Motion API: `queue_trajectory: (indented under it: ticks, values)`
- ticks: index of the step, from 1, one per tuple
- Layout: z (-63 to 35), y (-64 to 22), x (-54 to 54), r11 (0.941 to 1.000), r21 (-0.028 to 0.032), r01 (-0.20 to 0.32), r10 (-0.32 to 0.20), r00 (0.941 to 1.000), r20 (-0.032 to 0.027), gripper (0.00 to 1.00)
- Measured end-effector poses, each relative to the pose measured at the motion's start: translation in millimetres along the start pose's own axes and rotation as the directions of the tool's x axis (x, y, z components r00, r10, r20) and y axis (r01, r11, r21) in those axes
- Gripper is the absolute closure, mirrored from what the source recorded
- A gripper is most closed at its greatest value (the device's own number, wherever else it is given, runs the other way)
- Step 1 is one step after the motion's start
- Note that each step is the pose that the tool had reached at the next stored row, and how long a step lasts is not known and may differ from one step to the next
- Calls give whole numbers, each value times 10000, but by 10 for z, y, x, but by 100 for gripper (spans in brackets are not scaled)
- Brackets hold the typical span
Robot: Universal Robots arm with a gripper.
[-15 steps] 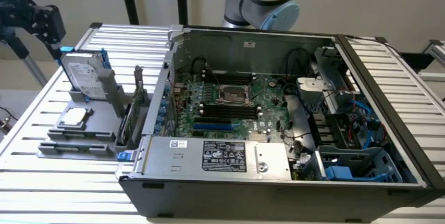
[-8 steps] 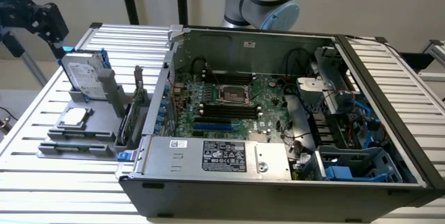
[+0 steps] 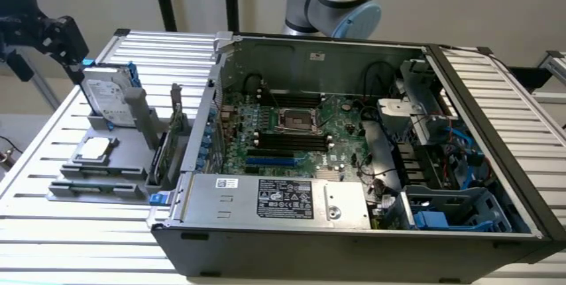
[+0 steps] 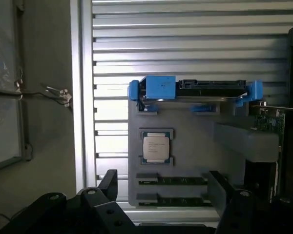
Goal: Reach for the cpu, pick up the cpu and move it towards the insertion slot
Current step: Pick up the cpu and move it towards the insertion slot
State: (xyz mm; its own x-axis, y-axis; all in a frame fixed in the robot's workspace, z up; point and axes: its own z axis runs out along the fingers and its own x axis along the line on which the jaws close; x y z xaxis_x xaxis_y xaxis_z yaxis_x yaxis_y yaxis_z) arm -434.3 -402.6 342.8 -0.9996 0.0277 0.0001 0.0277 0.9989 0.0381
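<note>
Slatted table [image 3: 79, 245], cpu [image 4: 156, 146] on grey tray [image 4: 195, 161]

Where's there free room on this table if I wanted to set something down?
The slatted table is bare on the exterior view's left of the grey holder and between it and the camera, beside the computer case. The holder is crowded with the hard drive and cpu; the case is packed.

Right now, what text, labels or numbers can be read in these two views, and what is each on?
Nothing reads clearly enough to quote.
The cpu: lines of print on its top, too small to read.
The power supply label: print too small.
The hard drive label: blurred.
The white sticker on the case wall: unreadable.
</note>
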Motion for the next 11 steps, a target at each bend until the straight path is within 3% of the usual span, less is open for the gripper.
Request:
queue_trajectory:
  ticks: [6, 11]
  values:
    - [108, -91, -5, 9999, -5, -104, 104, 9999, 53, 17]
    - [197, -116, -16, 9999, -3, -109, 109, 9999, 51, 17]
